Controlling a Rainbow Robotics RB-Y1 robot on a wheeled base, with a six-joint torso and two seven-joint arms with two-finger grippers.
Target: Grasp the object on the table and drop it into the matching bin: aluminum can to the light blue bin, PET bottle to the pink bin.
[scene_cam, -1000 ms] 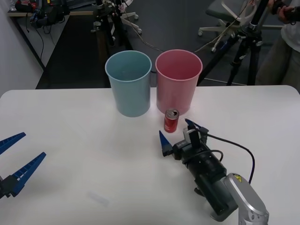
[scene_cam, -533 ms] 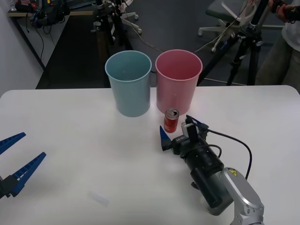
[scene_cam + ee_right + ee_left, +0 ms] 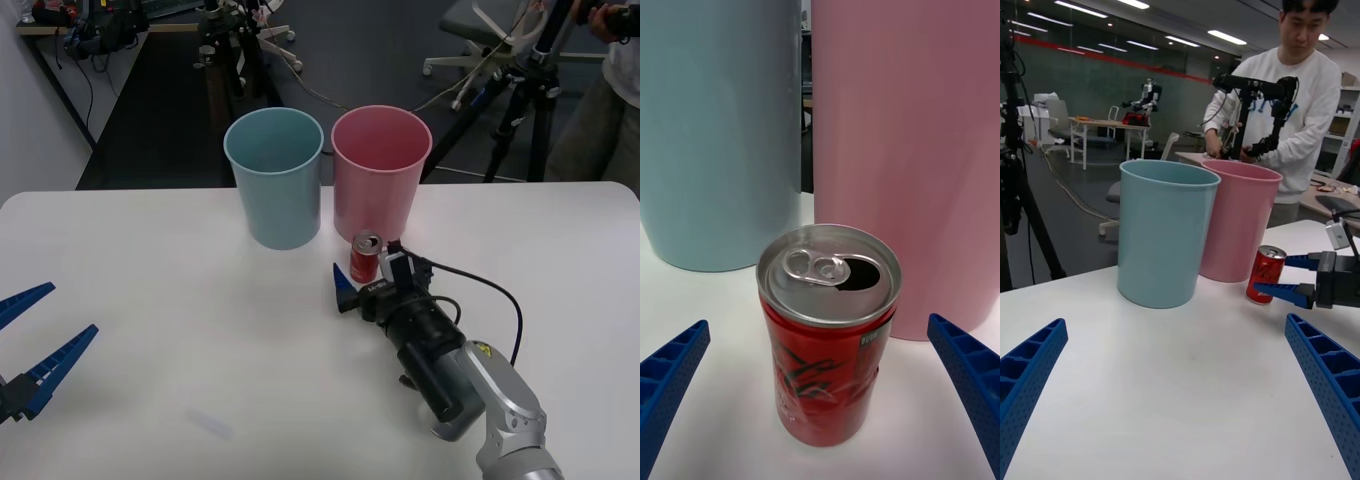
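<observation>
So from the front view, the aluminum can is standing upright on the white tabletop, just in front of the pink bin on its near side. The light blue bin sits right beside the pink one, to its left, both at the far-middle of the tabletop. The right end effector is down low at the can with its blue fingers spread, one finger on the can's near-left side and the other tucked in on the right, so the can sits between them but isn't squeezed. The left end effector is parked way over at the near-left edge, fingers spread apart, holding nothing

Right wrist view: the can is dead centre between the two blue fingers, clear gap on both sides, tab opening showing on the silver top. Pink bin right behind it, light blue bin next to that

Left wrist view: both bins, the can by the pink bin's base, and the right end effector reaching around the can with fingers apart
</observation>
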